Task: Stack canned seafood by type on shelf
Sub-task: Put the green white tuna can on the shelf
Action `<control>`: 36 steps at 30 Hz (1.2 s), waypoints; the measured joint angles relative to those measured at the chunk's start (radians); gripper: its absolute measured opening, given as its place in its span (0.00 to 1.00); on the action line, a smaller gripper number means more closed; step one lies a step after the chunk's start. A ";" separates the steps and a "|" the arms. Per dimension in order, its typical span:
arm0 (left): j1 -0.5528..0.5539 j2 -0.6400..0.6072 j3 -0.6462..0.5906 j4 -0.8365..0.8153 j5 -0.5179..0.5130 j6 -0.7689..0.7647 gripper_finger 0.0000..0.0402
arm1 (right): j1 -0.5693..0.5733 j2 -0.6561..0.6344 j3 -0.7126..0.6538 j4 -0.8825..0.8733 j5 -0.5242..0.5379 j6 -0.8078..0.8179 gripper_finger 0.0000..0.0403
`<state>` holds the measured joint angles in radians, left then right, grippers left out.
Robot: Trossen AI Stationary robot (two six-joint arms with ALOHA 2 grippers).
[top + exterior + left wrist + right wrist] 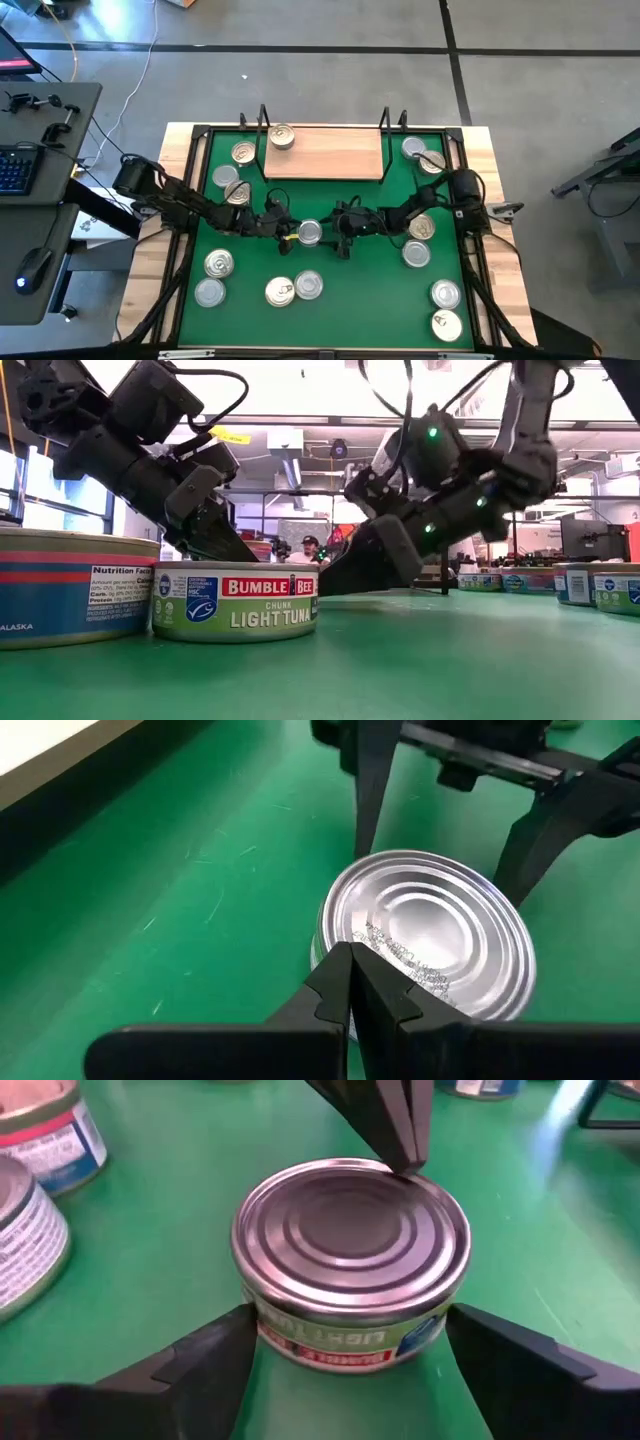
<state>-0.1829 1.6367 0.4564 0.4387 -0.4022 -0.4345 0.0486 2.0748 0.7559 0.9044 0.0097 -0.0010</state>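
We see a tin [350,1260] mid-mat w/ a bright silver metal lid, glossy, smooth, pressed concentric rings; its side has a printed paper-look label, slight sheen. The mat [330,300] is green, matt, w/ fine pale scuffs. The shelf [325,153] at the far edge is pale natural wood, smooth, unglossed, w/ black wire uprights. Left gripper [350,975] and right gripper [350,1350] fingers look like dark matt plastic. The bench [490,215] edge is light wood.
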 joint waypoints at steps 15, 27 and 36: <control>0.012 -0.077 0.068 -0.139 0.017 0.070 0.00 | -0.042 0.105 0.117 -0.005 -0.072 0.049 0.79; -0.004 -0.178 0.170 -0.701 0.065 -0.153 0.00 | -0.042 0.105 0.117 -0.023 -0.066 0.053 0.79; -0.002 -0.053 0.086 -0.385 0.035 -0.159 0.00 | -0.042 0.098 0.129 -0.040 -0.074 0.068 0.78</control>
<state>-0.1844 1.5833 0.5424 0.0539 -0.3668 -0.5934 0.0063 2.1727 0.8845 0.8647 -0.0641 0.0669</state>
